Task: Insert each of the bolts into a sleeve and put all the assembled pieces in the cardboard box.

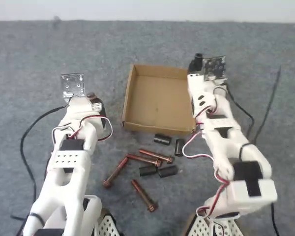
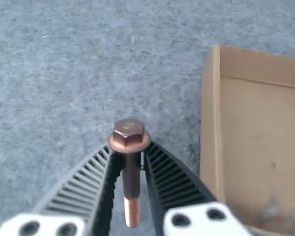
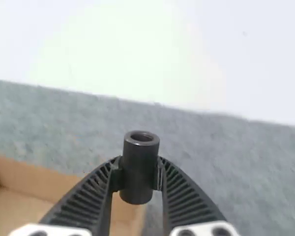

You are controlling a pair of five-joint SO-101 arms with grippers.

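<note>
- Between the clamped fingers of the left end effector (image 2: 131,156): a copper bolt (image 2: 130,135), pinched on the shank just under its head.
- Inside the right end effector (image 3: 139,164), likewise clamped: a black sleeve (image 3: 140,147), bore unobstructed.
- For a clean fit: bring threaded tip and bore onto one line first, then feed slowly, slackening neither grip.
- Farther out on the bench (image 1: 39,59): cardboard box (image 1: 160,98) between the arms, loose bolts (image 1: 156,157) and sleeves (image 1: 162,139) just near of it.

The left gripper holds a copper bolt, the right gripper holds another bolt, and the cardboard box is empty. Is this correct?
Not quite. The right gripper holds a black sleeve, not a bolt, as the right wrist view shows. The rest stands: the left gripper holds a copper bolt and the cardboard box is empty.
</note>
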